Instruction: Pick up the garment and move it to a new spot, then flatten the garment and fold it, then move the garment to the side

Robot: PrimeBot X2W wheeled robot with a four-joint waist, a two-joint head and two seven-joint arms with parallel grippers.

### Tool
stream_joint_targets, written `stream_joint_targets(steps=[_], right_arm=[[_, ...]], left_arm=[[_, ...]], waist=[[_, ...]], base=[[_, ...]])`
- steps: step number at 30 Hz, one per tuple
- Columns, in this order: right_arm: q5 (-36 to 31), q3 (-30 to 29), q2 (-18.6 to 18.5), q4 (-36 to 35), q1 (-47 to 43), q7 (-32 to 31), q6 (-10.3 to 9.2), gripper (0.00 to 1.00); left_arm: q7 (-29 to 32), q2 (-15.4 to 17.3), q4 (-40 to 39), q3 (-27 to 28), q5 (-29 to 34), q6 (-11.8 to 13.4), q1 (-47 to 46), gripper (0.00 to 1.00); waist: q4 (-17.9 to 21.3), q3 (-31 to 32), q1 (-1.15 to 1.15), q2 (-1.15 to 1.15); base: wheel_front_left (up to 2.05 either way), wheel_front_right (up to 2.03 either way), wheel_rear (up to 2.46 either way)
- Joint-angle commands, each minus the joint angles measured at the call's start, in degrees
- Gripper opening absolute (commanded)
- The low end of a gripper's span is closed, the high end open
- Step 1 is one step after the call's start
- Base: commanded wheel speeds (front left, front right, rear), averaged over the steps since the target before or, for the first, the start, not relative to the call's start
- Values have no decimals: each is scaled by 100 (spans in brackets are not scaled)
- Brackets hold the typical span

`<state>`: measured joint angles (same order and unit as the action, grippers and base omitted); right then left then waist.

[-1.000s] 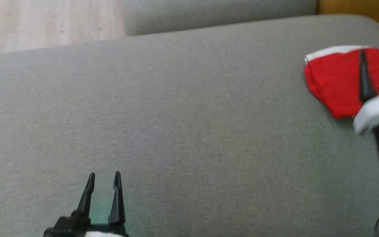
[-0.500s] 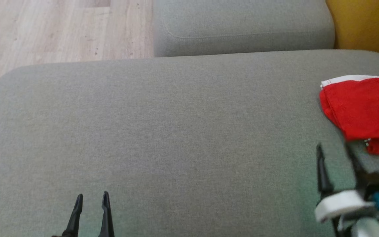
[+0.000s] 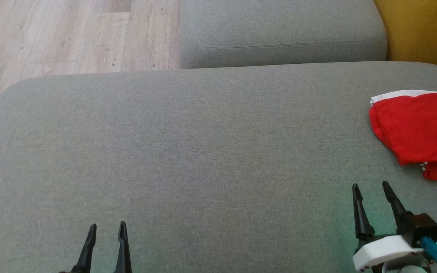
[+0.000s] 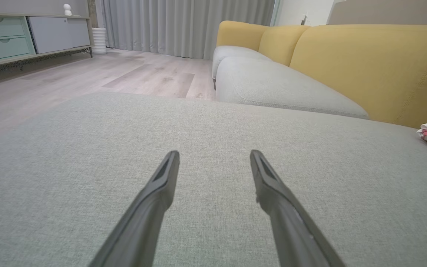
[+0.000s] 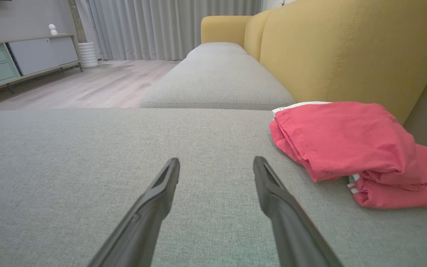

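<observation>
the right gripper (image 3: 370,184) hovers over the near right corner of the cushion (image 3: 203,151). its two dark fingers are spread wide, with nothing between them and nothing touching them. the right wrist view shows bare grey cloth in the gap. the left gripper (image 3: 107,224) sits by the near edge, toward the left, equally wide and equally empty, tips pointing to the far edge.

from the right gripper the garment (image 3: 415,129) lies ahead and a little to the right, near the fingertips but apart from them. it rests against the cushion's right edge, short of the far right corner, just beside the yellow backrest (image 3: 423,30). it is red and doubled over into a compact stack of layers. a white band runs along its far side and a lower layer peeks out at its near end. its long axis seems to run along the right edge, far to near, though the frame cuts off its right part, so that is not certain. the right arm is plainly the nearer one. the left is well apart from the garment, across most of the cushion.

judging by the neat stack at the side, the folding and the move aside look done, and both arms appear parked. if any touch-up were wanted, it would fall to the right arm, reaching forward and slightly right.
</observation>
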<state>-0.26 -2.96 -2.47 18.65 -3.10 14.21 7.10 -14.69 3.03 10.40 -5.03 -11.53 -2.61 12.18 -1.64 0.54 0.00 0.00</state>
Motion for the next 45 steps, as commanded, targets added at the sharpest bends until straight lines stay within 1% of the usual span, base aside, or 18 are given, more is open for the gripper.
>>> stream_joint_targets(steps=[1,4,6,7,9,12,45], right_arm=[[43,152,-42,-242,93,77,39,100],[40,170,-42,-296,68,77,39,100],[47,181,-42,-323,56,78,39,100],[29,38,0,-129,-12,0,0,0],[36,41,3,36,-16,-15,-1,0],[221,2,3,93,33,-84,0,0],[2599,-69,-8,-82,240,-587,10,0]], left_arm=[[-31,-15,-137,232,27,-43,-210,100],[-31,-15,-121,232,20,-52,-232,100],[-31,-15,-94,209,-42,-102,-230,100],[0,0,61,8,-37,-101,-5,0],[3,-6,224,-27,-45,-95,7,0],[40,-5,250,-14,-222,-104,-23,0],[551,30,289,247,-2322,-204,-501,0]], waist=[[13,5,0,0],[23,12,0,0],[33,22,0,0],[33,22,0,0],[34,23,0,0],[37,21,0,0],[70,-3,0,0]], base=[[0,0,0],[0,0,0],[0,0,0],[0,0,0],[0,0,0],[0,0,0],[0,0,0]])
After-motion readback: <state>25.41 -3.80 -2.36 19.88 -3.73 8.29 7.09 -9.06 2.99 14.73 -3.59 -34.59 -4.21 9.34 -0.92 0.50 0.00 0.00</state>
